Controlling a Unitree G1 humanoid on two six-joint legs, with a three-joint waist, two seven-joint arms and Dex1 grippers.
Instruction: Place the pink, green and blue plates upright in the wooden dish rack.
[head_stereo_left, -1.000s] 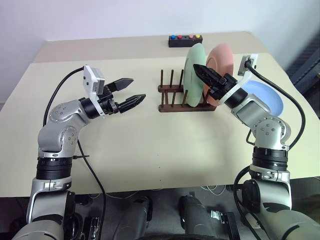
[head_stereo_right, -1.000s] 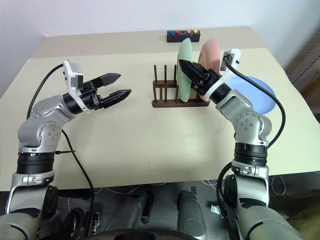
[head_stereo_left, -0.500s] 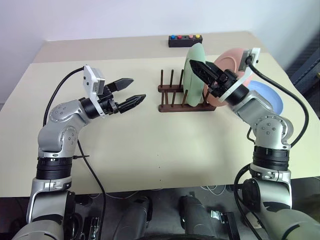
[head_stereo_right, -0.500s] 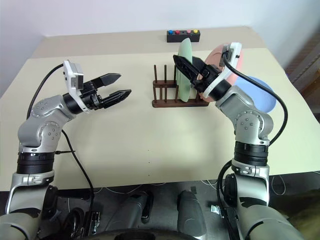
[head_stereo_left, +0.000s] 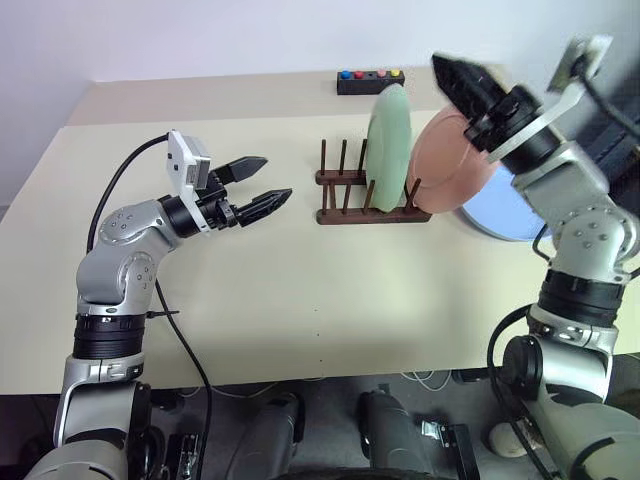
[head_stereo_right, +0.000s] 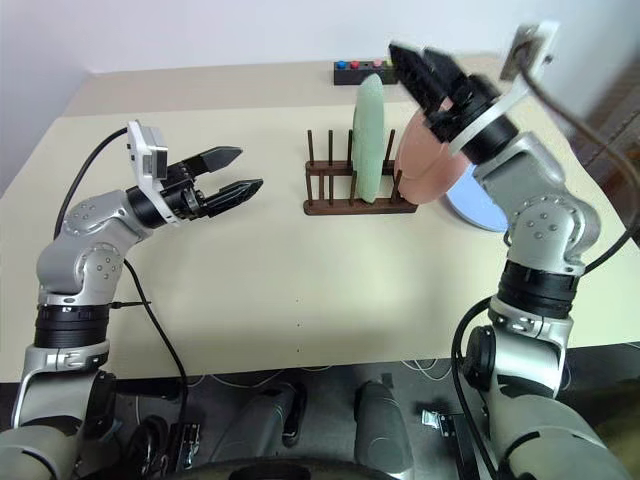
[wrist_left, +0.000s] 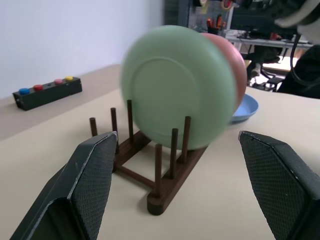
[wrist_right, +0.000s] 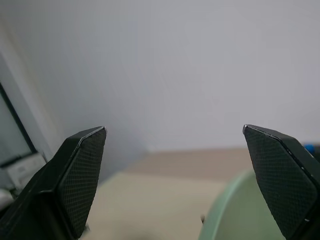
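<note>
Both end effectors wide, empty; pink plate (head_stereo_left: 447, 165) leans at wooden dish rack (head_stereo_left: 365, 203) end, could slide off.

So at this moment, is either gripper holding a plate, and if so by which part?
Neither. The left gripper hangs open, empty, away from the rack. The right gripper is open above the green plate and pink plate, touching neither.

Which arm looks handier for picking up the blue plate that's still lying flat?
Probably the right. The blue plate lies on the table beside the rack's right end, below the open right end effector. The left end effector waits open on the rack's far side, with the rack between.
</note>
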